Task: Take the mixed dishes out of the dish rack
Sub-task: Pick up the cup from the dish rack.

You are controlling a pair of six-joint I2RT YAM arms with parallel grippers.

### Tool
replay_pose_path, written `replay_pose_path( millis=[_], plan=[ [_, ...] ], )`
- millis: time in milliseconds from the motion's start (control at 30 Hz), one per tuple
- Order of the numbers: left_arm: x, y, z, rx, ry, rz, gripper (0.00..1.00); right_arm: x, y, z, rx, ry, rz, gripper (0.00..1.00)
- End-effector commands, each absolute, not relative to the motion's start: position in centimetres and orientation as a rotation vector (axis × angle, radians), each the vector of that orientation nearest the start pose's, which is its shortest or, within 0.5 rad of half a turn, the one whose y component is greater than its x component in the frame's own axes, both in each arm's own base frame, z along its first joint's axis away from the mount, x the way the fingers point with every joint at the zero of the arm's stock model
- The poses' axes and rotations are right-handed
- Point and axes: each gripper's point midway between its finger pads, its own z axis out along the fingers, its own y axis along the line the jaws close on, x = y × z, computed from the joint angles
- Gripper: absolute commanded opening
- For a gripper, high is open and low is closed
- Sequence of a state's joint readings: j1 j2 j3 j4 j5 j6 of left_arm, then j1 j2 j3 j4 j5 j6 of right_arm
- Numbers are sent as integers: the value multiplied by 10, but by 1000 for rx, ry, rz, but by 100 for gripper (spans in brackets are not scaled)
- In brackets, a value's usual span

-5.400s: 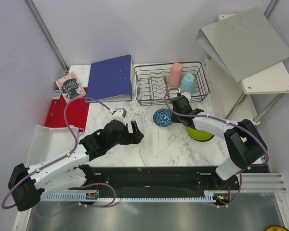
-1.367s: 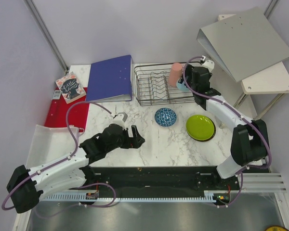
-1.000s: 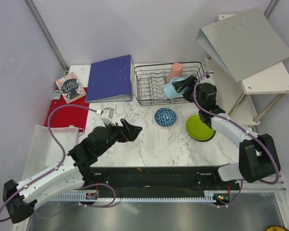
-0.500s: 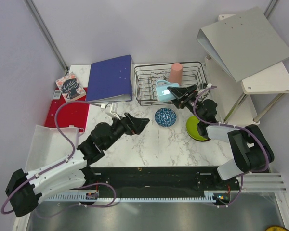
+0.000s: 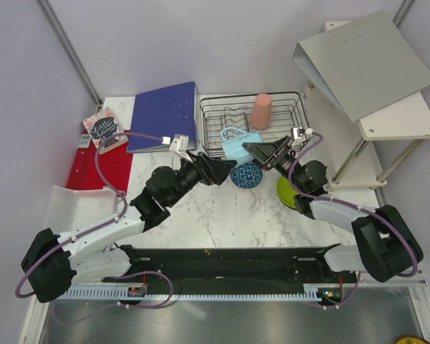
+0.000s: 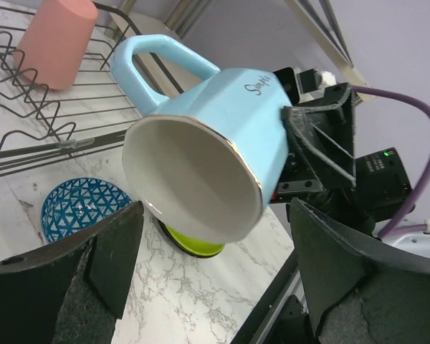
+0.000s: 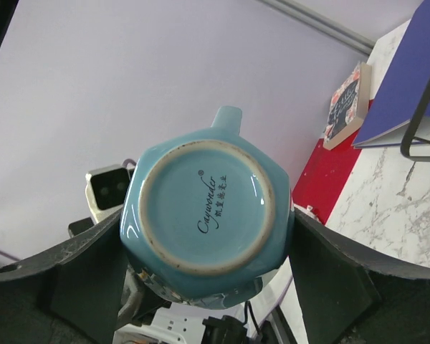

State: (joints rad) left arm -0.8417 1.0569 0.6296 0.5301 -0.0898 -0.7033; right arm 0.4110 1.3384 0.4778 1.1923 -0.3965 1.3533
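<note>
right tool (image 5: 252,149) clamped on light blue cup (image 5: 235,143)

it holds the cup off the marble tabletop (image 5: 222,208), mouth facing the left tool (image 5: 218,170), whose jaws stand apart. lilac walls (image 5: 201,43) behind. below the right tool, its arm hides most of the lime-green bowl (image 5: 287,192).

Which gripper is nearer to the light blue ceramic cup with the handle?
Right. The right gripper clamps the light blue ceramic cup by its base, holding it sideways in the air. The left gripper is open just in front of the cup's mouth, not touching it.
</note>
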Motion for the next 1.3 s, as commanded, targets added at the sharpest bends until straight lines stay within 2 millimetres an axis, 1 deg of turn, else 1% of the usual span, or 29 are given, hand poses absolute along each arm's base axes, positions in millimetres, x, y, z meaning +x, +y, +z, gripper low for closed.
replay_pose_path(
  millis=[0,100,200,300,333,400,433,500,533,567,633,667,700,733,767,800,833,867,900,933,967,1000,1033,1067,1100,1133,1167,1200,1267],
  plan=[
    [255,-307,316,50,1496,-1229,89,275,250,321,133,1321,1748,0],
    [253,-313,313,60,1499,-1256,89,270,255,317,115,1340,1748,0],
    [252,-315,317,63,1483,-1285,87,266,263,311,104,1362,1752,0],
    [249,-314,322,63,1466,-1298,76,266,265,303,117,1377,1754,0],
    [248,-313,322,65,1464,-1299,62,266,266,301,117,1381,1754,0],
    [246,-313,323,76,1457,-1302,45,266,268,296,124,1396,1755,0],
    [246,-312,323,78,1457,-1299,30,266,269,293,124,1400,1758,0],
    [247,-312,321,78,1460,-1296,14,266,270,289,130,1411,1761,0],
    [246,-313,319,77,1467,-1298,2,266,272,286,130,1418,1760,0],
    [243,-315,317,96,1478,-1312,2,265,273,285,129,1424,1763,0],
    [242,-314,316,95,1490,-1310,2,265,274,281,116,1446,1753,1],
    [244,-313,307,93,1531,-1288,2,264,276,281,97,1456,1746,12],
    [245,-313,310,100,1546,-1280,2,265,277,279,86,1473,1730,40],
    [245,-311,311,104,1562,-1266,2,266,278,271,69,1526,1679,54],
    [248,-308,310,110,1585,-1243,2,269,277,274,63,1543,1644,66],
    [249,-306,302,129,1650,-1198,2,273,277,250,105,1679,1574,82],
    [248,-301,305,137,1657,-1180,2,273,271,258,40,1663,1479,87],
    [249,-296,303,140,1676,-1151,2,281,265,268,52,1656,1403,95],
    [248,-292,302,160,1699,-1117,2,284,258,248,77,1764,1298,98],
    [247,-288,300,170,1713,-1096,2,283,249,260,73,1747,1238,98],
    [247,-280,305,180,1704,-1062,2,296,236,274,77,1715,1109,98],
    [245,-275,299,189,1751,-1022,2,294,224,264,101,1788,1019,98],
    [245,-271,299,197,1766,-999,2,299,217,282,106,1771,964,98],
    [243,-266,300,209,1775,-967,2,303,207,283,100,1786,871,98],
    [240,-261,296,219,1811,-942,2,306,190,268,155,1858,748,98],
    [239,-258,295,224,1822,-931,2,309,182,280,173,1844,700,98],
    [241,-251,295,206,1827,-891,2,310,175,278,173,1857,648,98],
    [239,-248,294,208,1841,-879,2,309,165,274,197,1874,587,98],
    [237,-244,294,207,1850,-864,2,308,158,274,208,1868,556,98]
  ],
)
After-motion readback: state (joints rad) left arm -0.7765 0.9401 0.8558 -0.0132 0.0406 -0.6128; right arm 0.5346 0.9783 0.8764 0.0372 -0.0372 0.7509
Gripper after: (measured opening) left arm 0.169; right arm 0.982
